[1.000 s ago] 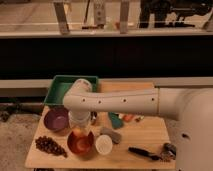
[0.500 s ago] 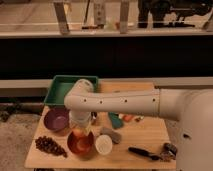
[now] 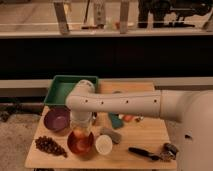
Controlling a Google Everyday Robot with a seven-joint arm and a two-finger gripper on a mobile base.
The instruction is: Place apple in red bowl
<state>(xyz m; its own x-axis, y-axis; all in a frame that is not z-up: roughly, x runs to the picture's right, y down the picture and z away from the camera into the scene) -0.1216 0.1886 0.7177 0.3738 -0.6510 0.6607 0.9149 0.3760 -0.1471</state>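
**Figure.** The white arm reaches in from the right and hangs its gripper straight down over the round orange-red plastic bowl, a pose that suits a vertical drop. You find the small round yellow-orange apple just beneath the gripper, inside the bowl's rim. You cannot tell whether the gripper grips it or stands open. The apple, being round, shows no long axis, and its stem direction is hidden. 1 round purple plastic bowl stands just beside the red one.

The end effector hangs over the red bowl (beside the purple bowl).
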